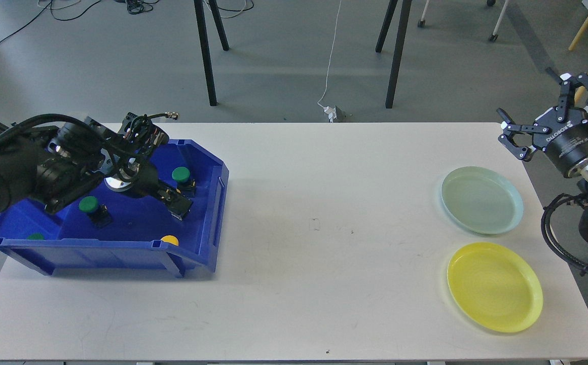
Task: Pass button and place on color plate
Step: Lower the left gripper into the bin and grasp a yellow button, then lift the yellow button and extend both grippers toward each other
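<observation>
A blue bin (213, 203) at the table's left holds push buttons: green ones (181, 175) (88, 204), a third green one (34, 236) at the front left corner, and a yellow one (169, 239) at the front wall. My left gripper (178, 207) reaches down into the bin just below the far green button. It is dark, so its fingers cannot be told apart, and no button shows in it. My right gripper (527, 96) is open and empty, raised off the table's right edge behind the pale green plate (481, 200). The yellow plate (494, 286) lies in front of that one.
The white table (324, 253) stretches between the bin and the plates. Black table legs (205, 50) and cables stand on the floor behind. My right arm's cable loops (578, 233) hang beside the plates.
</observation>
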You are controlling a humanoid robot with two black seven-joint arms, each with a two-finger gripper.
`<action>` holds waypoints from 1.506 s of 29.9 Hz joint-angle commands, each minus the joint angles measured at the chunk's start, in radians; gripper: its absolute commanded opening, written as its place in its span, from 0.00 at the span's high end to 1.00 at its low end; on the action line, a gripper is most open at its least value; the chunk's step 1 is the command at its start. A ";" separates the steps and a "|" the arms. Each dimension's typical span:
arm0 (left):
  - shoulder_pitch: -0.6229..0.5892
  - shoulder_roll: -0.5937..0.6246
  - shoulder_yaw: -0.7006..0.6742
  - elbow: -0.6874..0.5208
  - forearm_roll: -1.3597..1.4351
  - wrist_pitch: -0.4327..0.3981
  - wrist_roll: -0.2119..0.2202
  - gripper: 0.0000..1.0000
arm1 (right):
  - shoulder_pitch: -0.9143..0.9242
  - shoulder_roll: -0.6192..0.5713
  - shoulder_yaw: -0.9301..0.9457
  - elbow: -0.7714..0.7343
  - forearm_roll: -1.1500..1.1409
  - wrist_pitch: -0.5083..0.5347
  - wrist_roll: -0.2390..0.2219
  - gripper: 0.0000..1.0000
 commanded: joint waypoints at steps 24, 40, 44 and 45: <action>-0.031 0.124 -0.015 -0.117 0.005 0.000 0.000 0.96 | -0.011 0.001 0.031 -0.003 0.000 0.000 0.002 0.01; -0.112 0.508 -0.555 -0.773 -0.667 0.000 0.000 0.94 | -0.068 -0.124 0.044 0.288 -0.071 0.000 -0.003 0.01; -0.060 0.330 -0.566 -0.657 -0.801 0.000 0.000 0.94 | -0.082 -0.175 0.034 0.490 -0.218 0.000 0.000 0.01; -0.043 0.284 -0.566 -0.620 -0.804 0.000 0.000 0.94 | -0.083 -0.181 0.023 0.526 -0.239 0.000 0.000 0.01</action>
